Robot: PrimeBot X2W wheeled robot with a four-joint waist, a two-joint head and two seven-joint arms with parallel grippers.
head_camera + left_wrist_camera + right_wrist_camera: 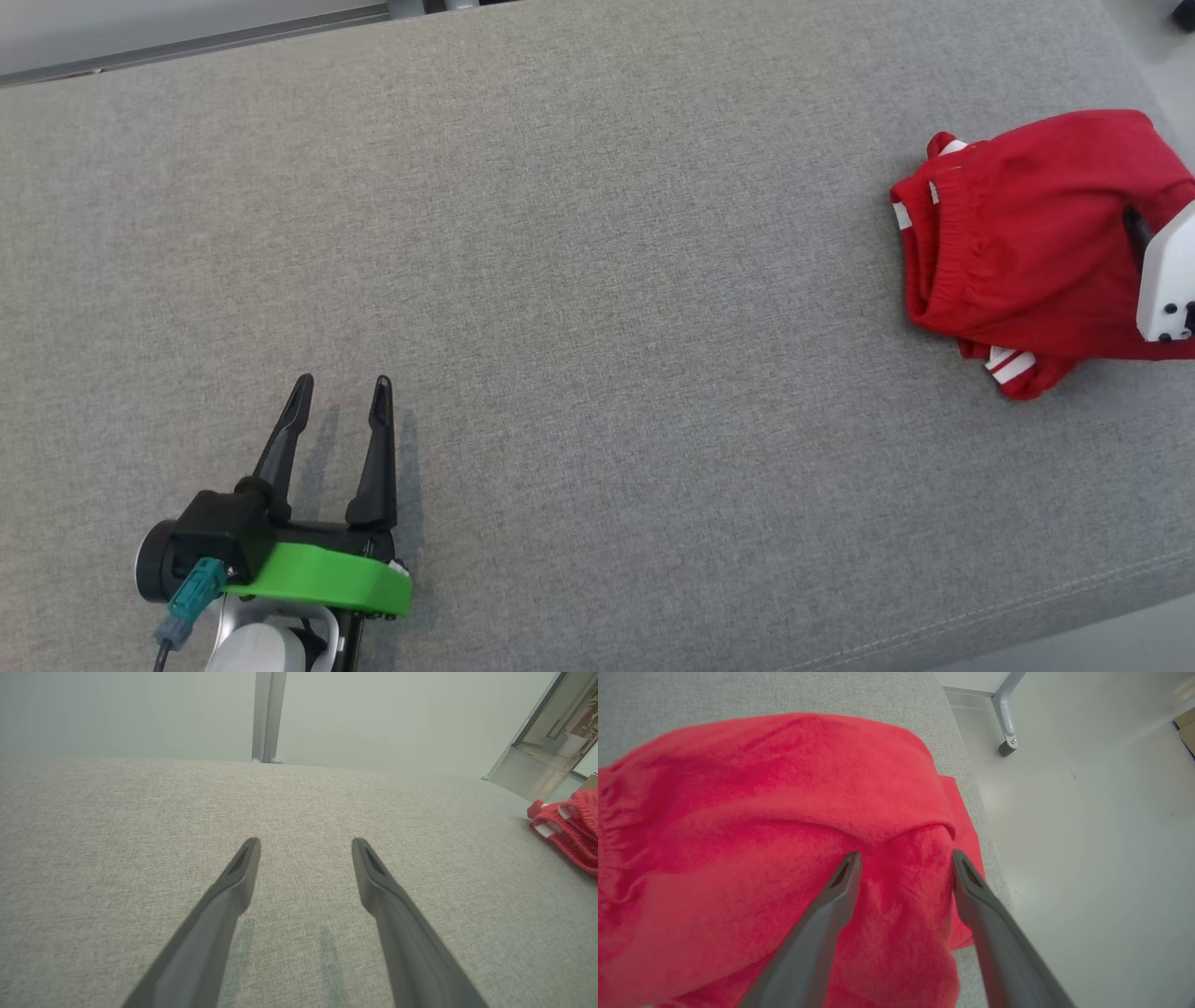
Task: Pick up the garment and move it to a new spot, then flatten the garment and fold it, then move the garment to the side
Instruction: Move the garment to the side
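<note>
Red shorts (1027,243) at grey upholstery's (597,280) right edge.
Left gripper (343,380) wide, empty; right gripper (906,856) wide over shorts; right wrist view adds caster leg (1006,714).

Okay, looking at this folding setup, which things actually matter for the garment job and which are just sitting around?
Part of the job:
red garment, near the surface's right edge
right gripper, open over it
left gripper, open, well apart from it
grey fabric surface

Just there:
metal leg with caster
floor
upright post behind the surface
</note>
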